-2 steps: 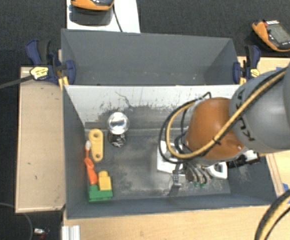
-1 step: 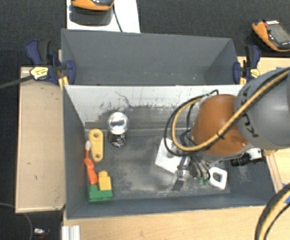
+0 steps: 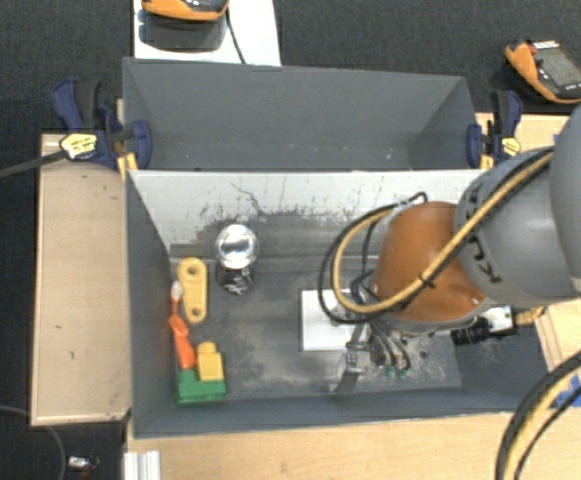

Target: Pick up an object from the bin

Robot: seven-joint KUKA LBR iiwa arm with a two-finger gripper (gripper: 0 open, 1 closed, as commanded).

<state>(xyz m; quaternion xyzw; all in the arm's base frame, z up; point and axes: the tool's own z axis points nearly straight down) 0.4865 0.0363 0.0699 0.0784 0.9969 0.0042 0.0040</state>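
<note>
The gripper [image 3: 356, 364] hangs low over the floor of the grey bin [image 3: 270, 353], toward 5 o'clock from the floor's middle, beneath the arm's orange cover [image 3: 425, 263]. Whether the claw is open or closed, or has hold of anything, cannot be told (the wrist hides it). A white flat block [image 3: 318, 330] lies just beside it at its 10 o'clock, partly under the cover. Well apart, along the 9 o'clock side, lie a shiny silver can [image 3: 236, 246], a yellow tag-shaped piece [image 3: 192, 290], an orange stick [image 3: 182, 340] and a yellow brick [image 3: 210, 360] touching a green brick [image 3: 200, 388].
</note>
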